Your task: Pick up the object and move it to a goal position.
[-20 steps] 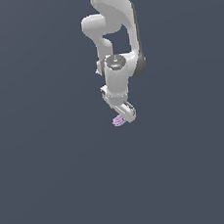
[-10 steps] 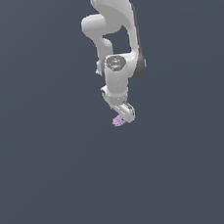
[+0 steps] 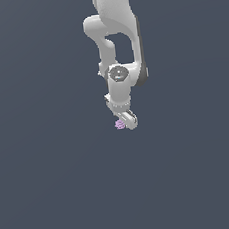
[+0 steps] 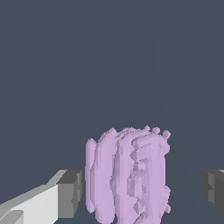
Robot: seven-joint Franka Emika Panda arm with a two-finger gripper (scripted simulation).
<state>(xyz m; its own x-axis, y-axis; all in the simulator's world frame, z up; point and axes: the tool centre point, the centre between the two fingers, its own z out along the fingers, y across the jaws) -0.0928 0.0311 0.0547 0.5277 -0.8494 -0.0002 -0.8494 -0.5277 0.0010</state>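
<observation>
The object [image 3: 119, 124] is a tiny pale purple-pink ridged lump at the tip of the white arm in the exterior view. My gripper [image 3: 127, 121] points down with its fingers around it. In the wrist view the object [image 4: 127, 175] stands upright between the two grey pads [image 4: 70, 192]. One pad is almost touching it. The other pad sits apart from it with a clear gap. My gripper [image 4: 142, 190] is open around the object.
A plain dark grey-blue surface [image 3: 54, 184] fills the view on all sides. The white arm [image 3: 117, 30] reaches down from the upper edge of the exterior view. No goal marker shows.
The wrist has sunk slightly toward the object. The object stays at the same spot.
</observation>
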